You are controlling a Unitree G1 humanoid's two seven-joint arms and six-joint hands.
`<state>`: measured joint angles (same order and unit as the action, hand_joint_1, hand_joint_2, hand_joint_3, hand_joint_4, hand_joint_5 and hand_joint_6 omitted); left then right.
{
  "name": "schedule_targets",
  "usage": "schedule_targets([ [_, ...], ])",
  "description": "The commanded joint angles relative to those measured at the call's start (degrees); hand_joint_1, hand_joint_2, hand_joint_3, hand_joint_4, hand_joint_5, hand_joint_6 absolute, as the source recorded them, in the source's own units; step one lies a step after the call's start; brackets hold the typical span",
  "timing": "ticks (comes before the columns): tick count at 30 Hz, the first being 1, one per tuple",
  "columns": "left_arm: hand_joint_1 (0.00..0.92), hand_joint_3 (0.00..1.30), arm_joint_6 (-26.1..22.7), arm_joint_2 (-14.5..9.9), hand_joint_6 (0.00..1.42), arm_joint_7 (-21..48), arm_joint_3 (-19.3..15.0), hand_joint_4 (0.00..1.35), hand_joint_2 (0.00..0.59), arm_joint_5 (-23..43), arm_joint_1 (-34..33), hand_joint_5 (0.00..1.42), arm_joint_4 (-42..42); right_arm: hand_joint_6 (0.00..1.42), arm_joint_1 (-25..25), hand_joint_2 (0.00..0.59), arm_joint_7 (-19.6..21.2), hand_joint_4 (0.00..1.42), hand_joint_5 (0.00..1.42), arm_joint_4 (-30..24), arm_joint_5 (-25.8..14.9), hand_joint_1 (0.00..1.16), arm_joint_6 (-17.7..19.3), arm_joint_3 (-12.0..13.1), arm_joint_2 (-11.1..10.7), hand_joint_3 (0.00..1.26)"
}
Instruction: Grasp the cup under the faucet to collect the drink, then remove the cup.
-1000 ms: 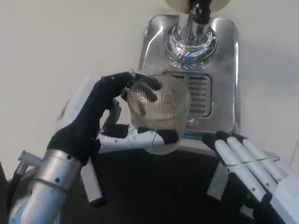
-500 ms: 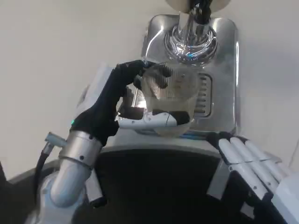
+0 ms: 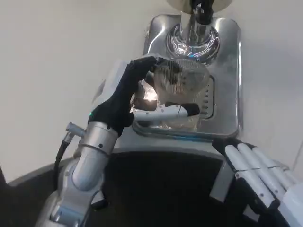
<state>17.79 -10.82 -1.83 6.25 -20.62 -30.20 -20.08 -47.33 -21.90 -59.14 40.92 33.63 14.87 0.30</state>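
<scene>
Head view: gripping the cup (image 3: 179,90) with the left hand (image 3: 137,99), fingers wrapping its ribbed clear wall from the left and front. Holding the cup over the slotted grate of the metal drip tray (image 3: 227,85), just below and in front of the shiny faucet (image 3: 193,35), which is sitting beyond the left hand. Resting the right hand (image 3: 258,172) low at the near right, well apart from the cup, fingers lying straight and close together, holding nothing.
</scene>
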Motion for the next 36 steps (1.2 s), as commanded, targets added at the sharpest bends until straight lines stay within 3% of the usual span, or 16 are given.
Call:
schedule_targets([
  [1,0.806,1.14,3.97,-0.17,1.42,-2.35,0.08,1.14,0.062,0.07,-4.00,1.42,-4.55,0.14,0.23,0.249,-1.01,0.00,0.04,-0.86,0.14,0.63,0.09,-0.22,0.45,0.00],
  [14,0.771,1.14,8.06,0.24,1.42,-6.69,1.20,1.12,0.061,-0.82,-11.57,1.41,-18.25,0.14,2.13,0.258,-2.92,0.02,0.04,-0.86,1.10,0.67,-1.29,-1.16,1.21,0.00],
  [33,0.726,1.10,9.84,2.12,1.42,-10.53,2.99,1.07,0.070,-1.86,-16.10,1.38,-26.09,0.14,2.70,0.266,-2.78,0.03,0.04,-0.86,3.50,0.67,-2.32,-3.13,2.82,0.00],
  [36,0.689,1.03,10.05,2.13,1.42,-10.60,3.20,1.04,0.086,-1.75,-16.33,1.34,-26.88,0.14,2.35,0.266,-2.67,0.03,0.05,-0.86,3.84,0.67,-1.99,-3.46,3.36,0.00],
])
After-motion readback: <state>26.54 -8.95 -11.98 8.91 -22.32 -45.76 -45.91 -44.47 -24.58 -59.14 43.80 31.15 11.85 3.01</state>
